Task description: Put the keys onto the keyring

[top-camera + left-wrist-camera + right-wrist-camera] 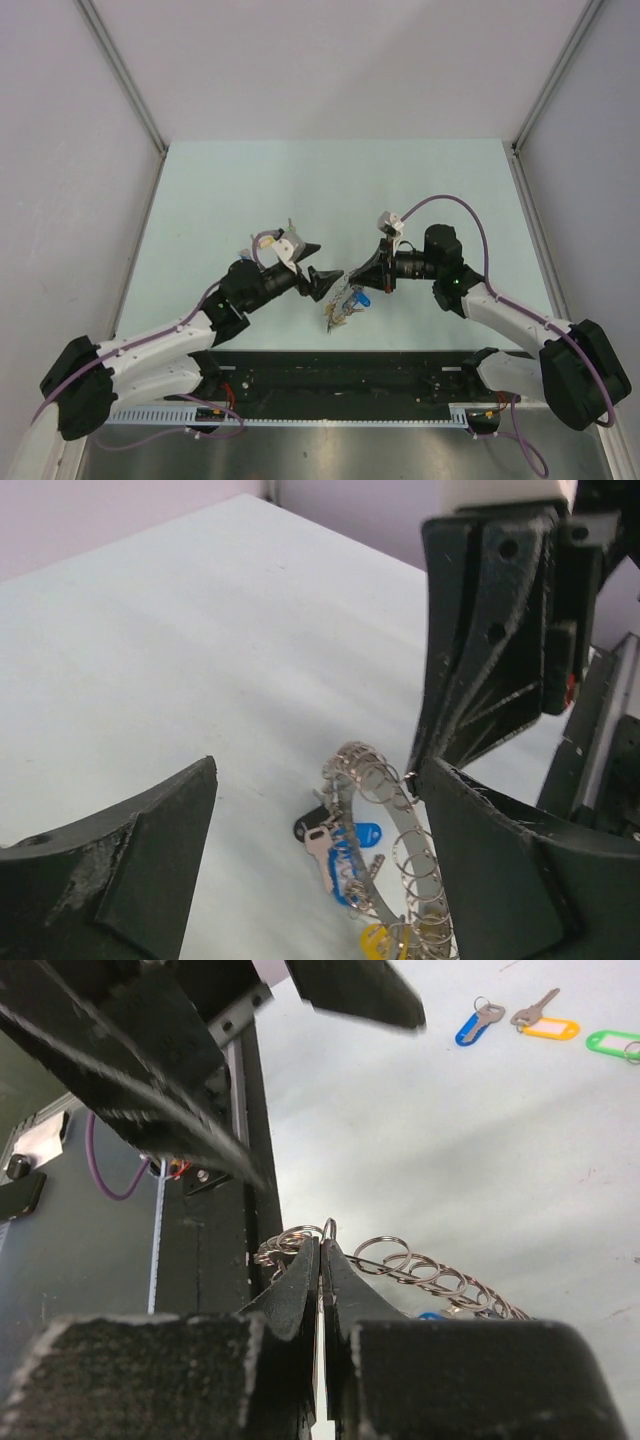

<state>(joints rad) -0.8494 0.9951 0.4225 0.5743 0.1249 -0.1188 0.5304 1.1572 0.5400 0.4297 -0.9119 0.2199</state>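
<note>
Right hand [320,1260] pinched tight on the keyring [420,1265]. Left hand [318,770] gapes empty just beside the keyring. Keys [545,1022] lie flat, well beyond the keyring. We judge the left hand nearer them.

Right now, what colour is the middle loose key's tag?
The tag is orange; right wrist view is best.

The keyring [395,815] is bright bare metal, its many small split rings polished and glinting, and its tags are glossy plastic. The keys [548,1026] are silver metal with smooth, shiny plastic tags. The right gripper [322,1252] has matt black plastic fingers [150,1370], rough and grainy. The table [180,630] looks smooth and matt.
</note>
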